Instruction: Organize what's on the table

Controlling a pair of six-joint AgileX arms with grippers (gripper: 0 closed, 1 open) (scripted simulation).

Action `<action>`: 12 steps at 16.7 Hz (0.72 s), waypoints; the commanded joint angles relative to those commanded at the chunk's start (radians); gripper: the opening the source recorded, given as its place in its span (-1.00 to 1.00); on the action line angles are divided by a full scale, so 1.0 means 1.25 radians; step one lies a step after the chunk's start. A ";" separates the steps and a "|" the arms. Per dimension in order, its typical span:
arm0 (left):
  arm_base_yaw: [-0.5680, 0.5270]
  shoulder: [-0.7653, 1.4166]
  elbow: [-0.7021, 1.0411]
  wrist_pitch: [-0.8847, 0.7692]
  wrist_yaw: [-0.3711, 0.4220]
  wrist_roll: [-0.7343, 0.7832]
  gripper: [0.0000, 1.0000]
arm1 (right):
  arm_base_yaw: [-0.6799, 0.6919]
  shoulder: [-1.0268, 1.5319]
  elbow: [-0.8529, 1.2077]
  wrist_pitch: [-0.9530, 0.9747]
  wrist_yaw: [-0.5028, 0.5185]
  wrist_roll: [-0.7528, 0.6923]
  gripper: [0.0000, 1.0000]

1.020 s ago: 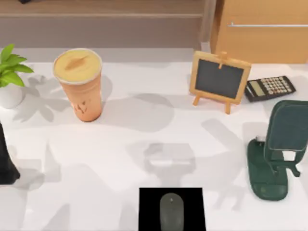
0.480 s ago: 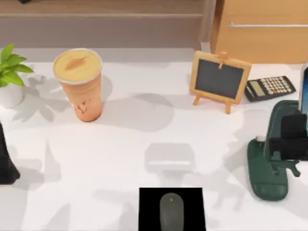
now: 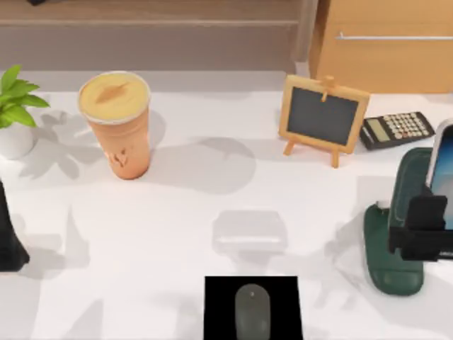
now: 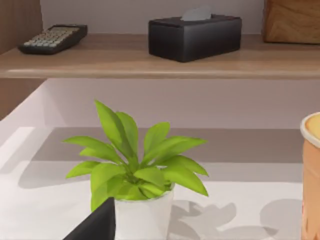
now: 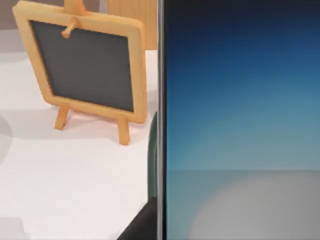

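Over the green stand [image 3: 393, 265] at table [image 3: 177, 234] right, right gripper [image 3: 419, 234] lower than before, jaws holding phone [image 3: 442, 180]

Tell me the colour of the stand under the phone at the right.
Dark green stand, clearest in the top view.

Large plain white flat table [image 3: 177, 227].

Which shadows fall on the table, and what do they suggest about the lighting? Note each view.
Top view: soft grey shadows overlap on the table, spreading from the cup and chalkboard, suggesting several lights. Left wrist view: the plant casts a leafy shadow to the right of its pot. Right wrist view: the phone screen shows a pale glow low down, and the chalkboard throws a faint shadow.
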 joint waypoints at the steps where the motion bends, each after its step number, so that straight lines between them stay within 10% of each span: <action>1: 0.000 0.000 0.000 0.000 0.000 0.000 1.00 | -0.003 0.003 0.002 -0.002 -0.001 0.000 -1.00; 12: 0.000 0.000 0.000 0.000 0.000 0.000 1.00 | 0.028 0.000 0.032 0.207 -0.057 0.004 -1.00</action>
